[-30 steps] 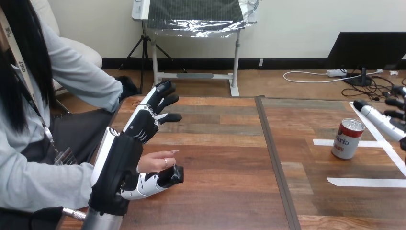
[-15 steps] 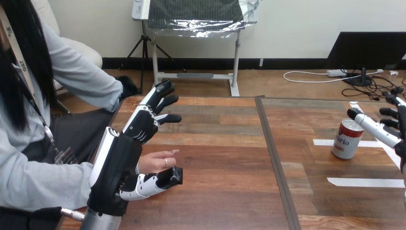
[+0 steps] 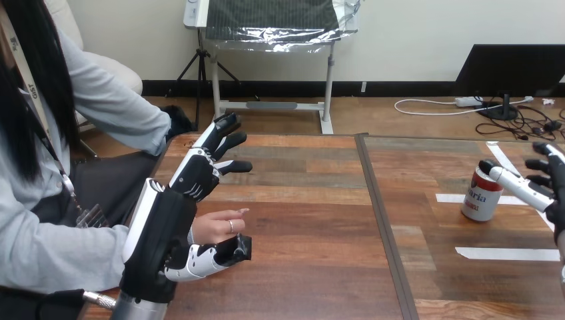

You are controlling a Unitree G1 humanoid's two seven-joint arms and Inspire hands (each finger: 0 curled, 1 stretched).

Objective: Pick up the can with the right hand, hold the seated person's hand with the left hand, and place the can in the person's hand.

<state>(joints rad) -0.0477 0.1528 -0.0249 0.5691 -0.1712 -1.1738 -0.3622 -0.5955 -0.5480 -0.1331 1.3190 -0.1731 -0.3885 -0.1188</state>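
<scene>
The can stands upright on the right half of the worktop, just beside the white tape strips. Nothing grips it yet. The right hand reaches in from the right edge with its fingers spread and uncurled. Its white thumb crosses in front of the can's upper right rim. From this angle I cannot tell whether the thumb touches the can or only hangs in front of it.

On the left side, the left hand is also open, with straight fingers pointing up and away and the thumb well above the worktop. The person's hand lies below the gap between that thumb and the fingers, apparently resting on the worktop, with nothing curled round it.

The main risk is at the can. The hand is approaching from the side near the top, so if the thumb pushes on before the fingers wrap the far side, the can is likely to tip or slide toward the middle of the worktop. Closing high on a smooth round wall could also squeeze it out of the grasp.

The second risk is on the left. The person's hand is not held, so it may drift or turn before the can arrives. It also seems to lie palm down or on edge, and a can set on it that way would probably roll off.
</scene>
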